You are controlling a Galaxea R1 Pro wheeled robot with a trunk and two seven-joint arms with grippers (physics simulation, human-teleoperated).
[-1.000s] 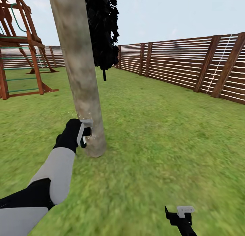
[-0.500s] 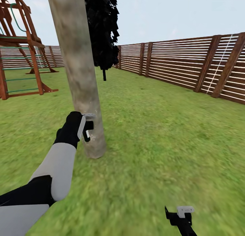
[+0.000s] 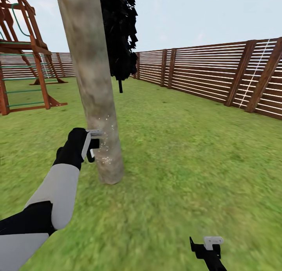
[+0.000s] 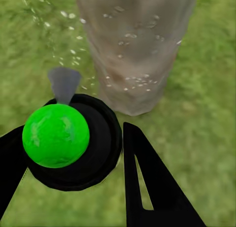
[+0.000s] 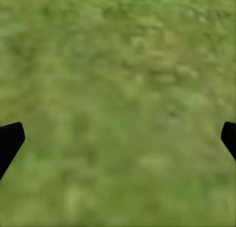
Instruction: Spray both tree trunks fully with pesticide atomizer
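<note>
Close against the base of the tree trunk, my left gripper is clamped on the pesticide atomizer, its green cap toward my wrist camera and its grey nozzle aimed at the bark just ahead. White droplets speckle the low part of the trunk, whose long axis runs straight up from the grass lawn and out of the head view. I judge the bark higher up is unsprayed, so the next move calls for carrying the nozzle upward along that vertical column and round its sides. My right gripper hangs low with its fingers spread wide over bare grass, well apart from the trunk. Open lawn runs to the wooden fence.
</note>
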